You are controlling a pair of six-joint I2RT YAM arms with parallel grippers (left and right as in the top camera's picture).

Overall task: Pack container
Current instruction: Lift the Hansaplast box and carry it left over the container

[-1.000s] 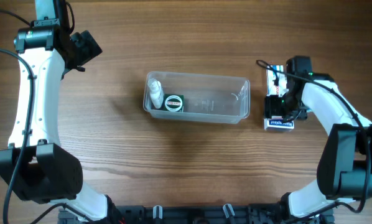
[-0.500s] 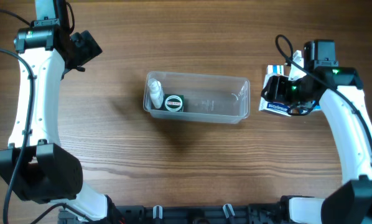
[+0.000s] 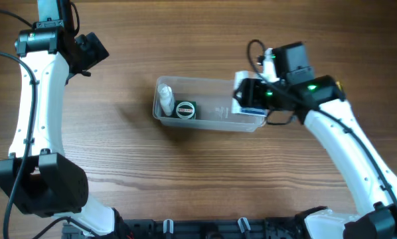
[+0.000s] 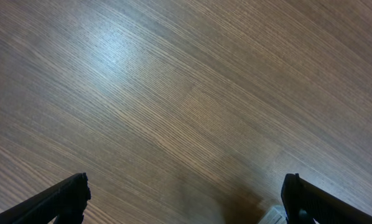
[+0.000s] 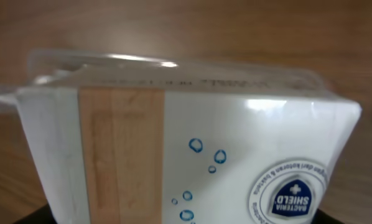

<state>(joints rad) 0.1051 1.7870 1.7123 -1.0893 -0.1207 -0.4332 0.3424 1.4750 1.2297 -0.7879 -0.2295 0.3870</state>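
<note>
The clear plastic container (image 3: 212,126) lies in the middle of the table. It holds a small white bottle (image 3: 164,98) and a square dark green box (image 3: 185,109) at its left end. My right gripper (image 3: 251,99) is shut on a white and blue box (image 3: 246,93) and holds it over the container's right end. In the right wrist view the box (image 5: 192,155) fills the frame, with the container's rim (image 5: 80,62) behind it. My left gripper (image 4: 186,202) is open and empty at the far left, over bare wood.
The left arm (image 3: 32,99) stands along the left side of the wooden table (image 3: 119,172). The right arm (image 3: 344,146) reaches in from the right.
My right gripper has lifted the box from the table at the right and carried it left, to above the container's right end. The left arm has not moved.
</note>
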